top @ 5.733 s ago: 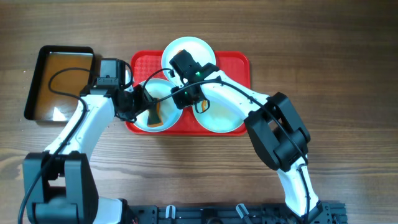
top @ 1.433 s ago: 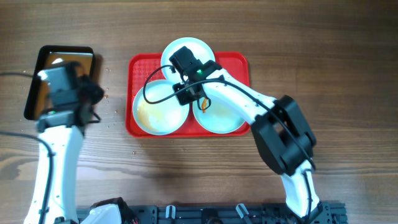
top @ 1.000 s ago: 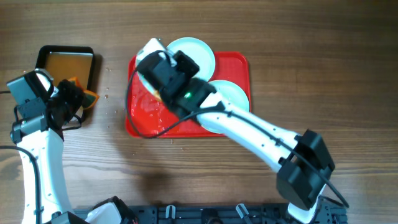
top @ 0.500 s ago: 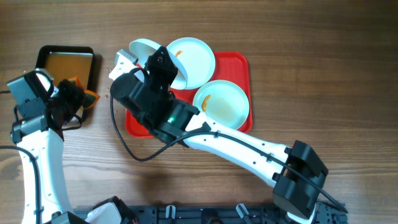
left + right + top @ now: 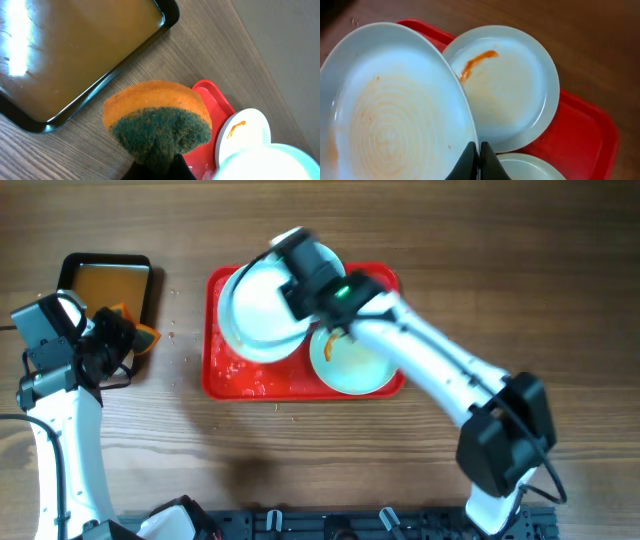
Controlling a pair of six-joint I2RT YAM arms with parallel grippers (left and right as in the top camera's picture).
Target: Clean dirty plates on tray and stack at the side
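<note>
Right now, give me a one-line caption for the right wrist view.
Right gripper pinches the rim of a faintly stained plate over the red tray, a smeared plate beyond.

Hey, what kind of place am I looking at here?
Probably a robotics lab bench staged as a dishwashing station, not a real kitchen: robot arms over a wooden table, a red tray of smeared white plates, and a sponge beside a black pan of brownish water.
</note>
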